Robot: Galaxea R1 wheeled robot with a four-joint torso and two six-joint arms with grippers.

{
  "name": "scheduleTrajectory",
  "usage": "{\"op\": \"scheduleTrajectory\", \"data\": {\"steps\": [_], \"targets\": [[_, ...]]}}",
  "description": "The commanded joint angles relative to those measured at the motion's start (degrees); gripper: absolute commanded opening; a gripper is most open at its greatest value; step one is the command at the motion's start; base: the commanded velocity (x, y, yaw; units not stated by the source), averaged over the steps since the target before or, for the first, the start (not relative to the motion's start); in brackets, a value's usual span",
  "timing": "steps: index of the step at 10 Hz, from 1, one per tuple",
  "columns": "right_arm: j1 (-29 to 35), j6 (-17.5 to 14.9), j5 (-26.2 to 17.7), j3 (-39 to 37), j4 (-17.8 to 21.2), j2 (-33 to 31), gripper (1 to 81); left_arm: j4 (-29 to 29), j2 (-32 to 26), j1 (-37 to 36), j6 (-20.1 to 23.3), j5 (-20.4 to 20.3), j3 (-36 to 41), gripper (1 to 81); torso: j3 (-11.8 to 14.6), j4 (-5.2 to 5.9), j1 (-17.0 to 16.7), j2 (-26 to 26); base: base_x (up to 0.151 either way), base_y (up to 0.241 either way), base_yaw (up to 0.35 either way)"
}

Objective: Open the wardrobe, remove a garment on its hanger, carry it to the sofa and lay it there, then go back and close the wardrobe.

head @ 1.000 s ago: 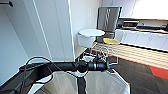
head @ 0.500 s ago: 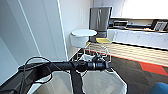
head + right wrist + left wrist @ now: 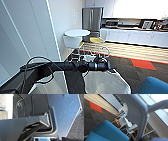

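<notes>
Head camera looks down along the left arm (image 3: 62,67); left wrist camera, low, shares the sofa (image 3: 106,131).

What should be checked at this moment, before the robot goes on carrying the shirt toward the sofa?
1. White T-shirt hanging below the left arm's end: ok.
2. Hanger close to the left wrist camera: ok; the grip on it: cannot tell.
3. Sofa within sight, at the lower right of the head view: ok.
4. Dark carpet between robot and sofa free of obstacles: ok as far as the head view shows.
5. White panel close on the robot's left, clearance: cannot tell.
6. Round table and chairs ahead, off the way to the sofa: ok.
</notes>
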Motion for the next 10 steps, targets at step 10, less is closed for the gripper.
{"op": "scheduleTrajectory", "data": {"steps": [10], "targets": [[1.32, -0.4, -3.18, 0.25, -0.42, 0.53, 81.1, 2.48, 0.79, -10.67, 1.09, -1.6, 3.07, 1.0, 0.0, 0.0, 0.0, 0.0, 0.0, 0.0, -0.196]]}}
